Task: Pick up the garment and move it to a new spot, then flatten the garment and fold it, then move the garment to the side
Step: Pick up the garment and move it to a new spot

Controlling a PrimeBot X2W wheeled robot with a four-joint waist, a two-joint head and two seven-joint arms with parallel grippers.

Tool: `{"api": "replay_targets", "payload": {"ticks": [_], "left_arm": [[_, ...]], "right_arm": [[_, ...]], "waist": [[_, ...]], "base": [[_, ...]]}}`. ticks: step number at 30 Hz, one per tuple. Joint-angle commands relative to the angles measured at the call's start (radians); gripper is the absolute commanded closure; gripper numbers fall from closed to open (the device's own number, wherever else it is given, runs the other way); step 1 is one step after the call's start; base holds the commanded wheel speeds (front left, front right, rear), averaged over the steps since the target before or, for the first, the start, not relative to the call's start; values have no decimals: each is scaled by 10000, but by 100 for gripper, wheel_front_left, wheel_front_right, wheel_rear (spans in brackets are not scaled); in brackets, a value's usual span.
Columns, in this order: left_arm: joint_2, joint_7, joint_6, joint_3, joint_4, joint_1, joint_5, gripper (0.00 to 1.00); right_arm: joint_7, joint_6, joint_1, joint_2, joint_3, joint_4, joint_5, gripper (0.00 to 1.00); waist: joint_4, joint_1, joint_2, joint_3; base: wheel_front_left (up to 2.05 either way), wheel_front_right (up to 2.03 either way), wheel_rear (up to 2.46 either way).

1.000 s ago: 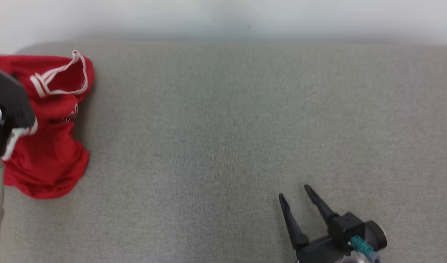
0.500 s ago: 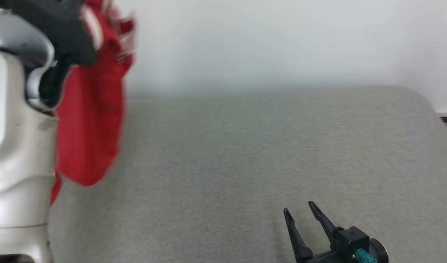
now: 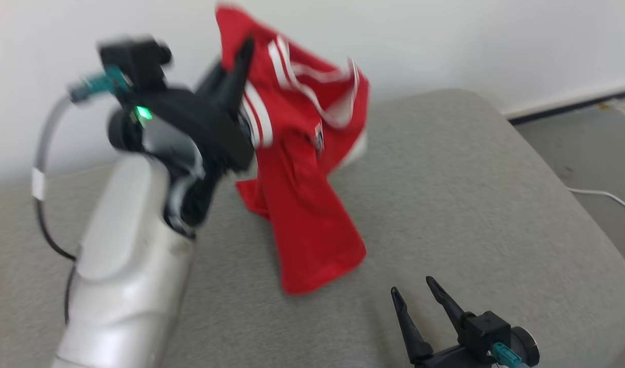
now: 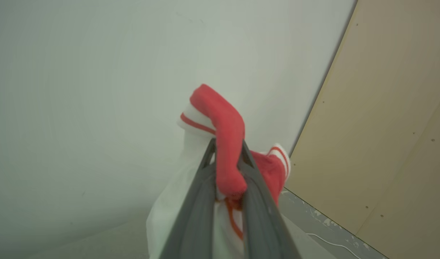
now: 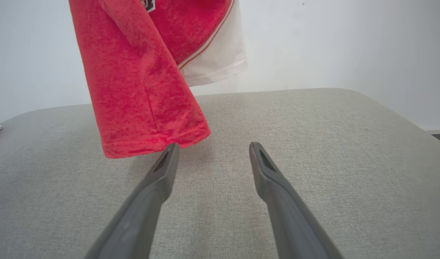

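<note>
Red garment [image 3: 302, 204] with white trim, hanging just above the middle of the grey table top. Its long axis is roughly vertical, striped end up and hem down. The left gripper [image 3: 233, 61] is clenched on a fold near the top. The right gripper [image 3: 411, 284] is spread and empty near the hem. The pick-up appears done; setting down, flattening, folding and moving aside remain.
</note>
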Motion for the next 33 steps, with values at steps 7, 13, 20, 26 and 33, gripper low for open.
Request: {"api": "replay_targets", "payload": {"ticks": [7, 13, 20, 26, 33], "left_arm": [[167, -1152, 807, -579, 1745, 1475, 618, 100], [452, -2238, 1609, -388, 3048, 2415, 897, 100], [371, -3015, 1489, -438, 3688, 3237, 816, 0], [321, -3627, 1342, -481, 3074, 4075, 1073, 0], [386, -3669, 1631, 443, -76, 6214, 2151, 0]], "right_arm": [[-19, -25, -80, -13, -124, -121, 61, 0], [-43, -25, -104, -15, -186, -122, 123, 0], [-1, -25, 31, -18, -353, -88, 116, 0], [47, -25, 249, -17, -716, -94, 14, 0], [68, -25, 610, -17, -1302, -239, -100, 0]], "waist": [[-828, 1, 1, 764], [-322, 1, 1, 860], [371, 1, 1, 584], [856, 1, 1, 144], [1373, 1, 1, -279]], "base": [[0, 0, 0], [0, 0, 0], [0, 0, 0], [0, 0, 0], [0, 0, 0]]}}
